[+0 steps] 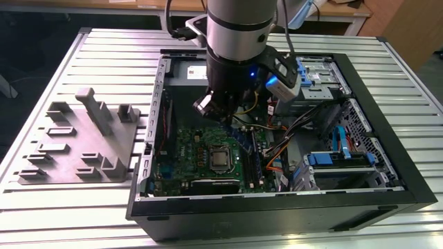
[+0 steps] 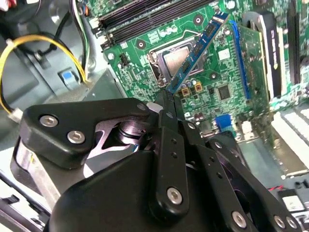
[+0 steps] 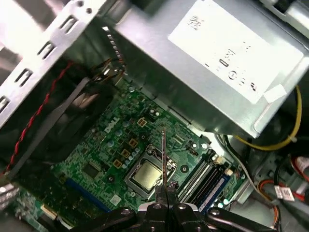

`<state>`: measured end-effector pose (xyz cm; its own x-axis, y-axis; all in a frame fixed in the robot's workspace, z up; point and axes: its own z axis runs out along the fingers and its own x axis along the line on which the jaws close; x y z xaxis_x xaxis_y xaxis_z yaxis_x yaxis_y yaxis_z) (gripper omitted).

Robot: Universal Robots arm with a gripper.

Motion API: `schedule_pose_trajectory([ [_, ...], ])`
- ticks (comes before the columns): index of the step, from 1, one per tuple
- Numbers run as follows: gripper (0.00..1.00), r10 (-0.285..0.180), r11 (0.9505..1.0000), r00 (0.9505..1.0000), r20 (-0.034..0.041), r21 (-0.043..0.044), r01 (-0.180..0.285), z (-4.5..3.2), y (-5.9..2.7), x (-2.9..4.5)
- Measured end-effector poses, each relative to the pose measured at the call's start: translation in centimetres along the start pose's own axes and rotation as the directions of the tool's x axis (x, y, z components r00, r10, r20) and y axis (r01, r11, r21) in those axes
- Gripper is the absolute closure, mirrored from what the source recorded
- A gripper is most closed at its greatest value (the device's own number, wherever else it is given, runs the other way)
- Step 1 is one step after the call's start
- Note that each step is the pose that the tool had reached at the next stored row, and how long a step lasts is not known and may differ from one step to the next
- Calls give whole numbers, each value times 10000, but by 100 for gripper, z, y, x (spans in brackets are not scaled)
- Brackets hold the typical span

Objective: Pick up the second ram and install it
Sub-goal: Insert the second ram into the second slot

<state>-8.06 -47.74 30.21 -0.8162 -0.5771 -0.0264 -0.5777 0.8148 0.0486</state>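
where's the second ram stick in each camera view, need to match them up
exterior view: in plain view beneath the arm, above the motherboard.
second wrist view: second ram juts slantwise from the shut gripper, across the CPU socket.
first wrist view: edge-on, a thin line from the gripper, by the socket.
shared landmark: the CPU socket, in all three.

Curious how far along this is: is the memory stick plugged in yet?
Not in: the claw holds the second ram above the motherboard, away from its slots.
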Motion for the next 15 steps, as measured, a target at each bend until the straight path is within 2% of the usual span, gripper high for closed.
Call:
schedule_pose_trajectory([
  [4, 89, 723, 9974, 9974, 36, 18, -723, 6, 0, 0],
  [7, 89, 1270, 9919, 9919, 64, 29, -1270, 11, 0, 0],
  [10, 89, 1801, 9836, 9836, 93, 39, -1801, 16, -1, 0],
  [15, 89, 2690, 9631, 9630, 141, 53, -2691, 24, -1, 1],
])
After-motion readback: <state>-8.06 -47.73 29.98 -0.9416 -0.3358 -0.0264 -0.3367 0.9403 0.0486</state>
